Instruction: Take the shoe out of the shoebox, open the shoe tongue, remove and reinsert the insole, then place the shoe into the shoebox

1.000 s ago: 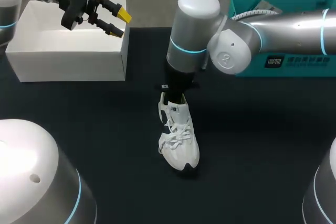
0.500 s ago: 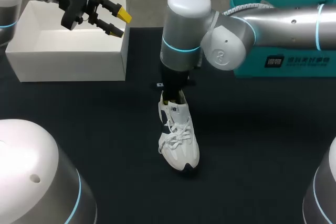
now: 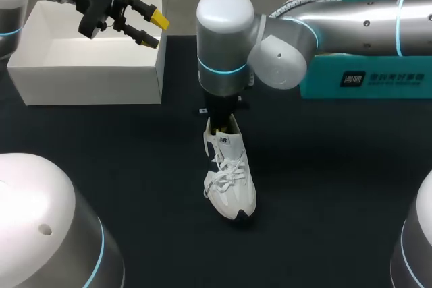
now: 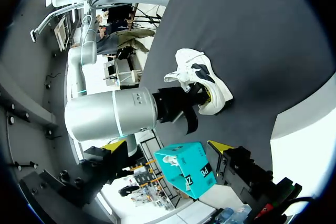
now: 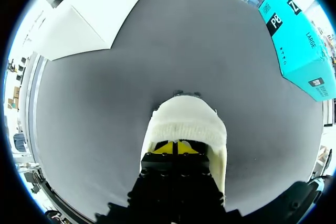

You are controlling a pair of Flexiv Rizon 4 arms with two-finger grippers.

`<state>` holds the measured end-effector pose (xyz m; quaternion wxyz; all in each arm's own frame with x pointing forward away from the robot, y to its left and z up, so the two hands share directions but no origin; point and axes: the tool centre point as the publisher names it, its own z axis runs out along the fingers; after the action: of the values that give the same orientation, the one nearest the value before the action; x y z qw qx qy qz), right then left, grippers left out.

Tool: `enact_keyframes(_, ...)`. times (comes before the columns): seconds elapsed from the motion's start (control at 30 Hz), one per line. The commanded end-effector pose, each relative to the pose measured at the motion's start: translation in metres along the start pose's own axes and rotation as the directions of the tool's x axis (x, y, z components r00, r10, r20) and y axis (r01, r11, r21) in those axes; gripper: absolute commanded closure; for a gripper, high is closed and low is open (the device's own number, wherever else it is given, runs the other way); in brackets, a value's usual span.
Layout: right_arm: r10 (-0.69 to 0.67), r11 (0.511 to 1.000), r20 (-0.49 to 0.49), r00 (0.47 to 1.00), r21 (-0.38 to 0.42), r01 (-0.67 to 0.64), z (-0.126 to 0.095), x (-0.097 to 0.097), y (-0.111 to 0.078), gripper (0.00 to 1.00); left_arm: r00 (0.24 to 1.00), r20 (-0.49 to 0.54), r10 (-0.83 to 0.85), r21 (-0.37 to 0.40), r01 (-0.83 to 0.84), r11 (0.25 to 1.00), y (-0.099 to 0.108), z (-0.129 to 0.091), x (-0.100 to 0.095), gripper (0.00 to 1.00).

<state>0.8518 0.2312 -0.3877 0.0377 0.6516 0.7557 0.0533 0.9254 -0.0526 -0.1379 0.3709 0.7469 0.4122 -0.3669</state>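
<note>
Mid-table on black table (image 3: 121, 156): white sneaker (image 3: 230, 179), upright on its sole, toe toward robot, laces loosely crossed over tongue, well apart from white shoebox (image 3: 88, 84) at far left. Right gripper (image 3: 222, 125) down in heel opening, approx vertical. In rt wrist view, yellow tips pressed together w/ no visible gap, tucked inside padded collar: closed, but can't tell whether pinching insole or nothing. Left gripper (image 3: 153, 29) hanging over shoebox's right end, fingers spread, empty. Teal box (image 3: 364, 79) at far right, clear of everything in play. Step in hand, as a guess: insole removal or reinsertion, roughly mid-task; shoe not yet back in box. Handling, also a guess: light overall, upper soft & squashy, sole stiffer and prob. grippy on table, so likely to lift or tip w/ the gripper rather than stay put if insole dragged out one-handed. Insole: thin, floppy, apt to fold, so best pinched at heel edge and peeled up along its length. For carrying shoe: take heel collar, one finger inside, one outside, firmest part of upper. Avoid laces & tongue: too slack, would swing. Worth pinning toe or midfoot w/ left gripper during the pull.
</note>
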Motion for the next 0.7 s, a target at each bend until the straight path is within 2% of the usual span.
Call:
enact_keyframes(0.03,0.005,1.0,0.002,1.0,0.026,-0.005,0.015,0.004,0.002,1.0,1.0,-0.003,0.001,0.001,-0.001,1.0,0.0,0.0,0.0,0.0)
enact_keyframes(0.17,0.009,0.999,-0.006,1.0,0.043,-0.009,0.019,0.003,-0.001,1.0,1.0,-0.003,0.001,0.001,-0.001,1.0,0.0,0.0,0.0,0.0)
enact_keyframes(0.27,0.01,0.999,-0.013,1.0,0.051,-0.009,0.005,0.004,-0.002,1.0,1.0,-0.003,0.001,0.001,-0.001,1.0,0.0,0.0,0.0,0.0)
enact_keyframes(0.37,0.004,0.995,-0.031,0.999,0.105,0.0,-0.008,0.004,-0.002,1.0,1.0,-0.003,0.001,0.001,-0.001,1.0,0.0,0.0,0.0,0.0)
enact_keyframes(0.5,0.003,0.991,0.001,1.0,0.137,-0.003,-0.017,0.007,-0.008,1.0,1.0,-0.003,0.001,0.001,-0.001,1.0,0.0,0.0,0.0,0.0)
enact_keyframes(0.7,0.011,0.984,0.023,1.0,0.176,-0.015,-0.006,0.002,-0.02,1.0,1.0,-0.003,0.001,0.001,-0.001,1.0,0.0,0.0,0.0,0.0)
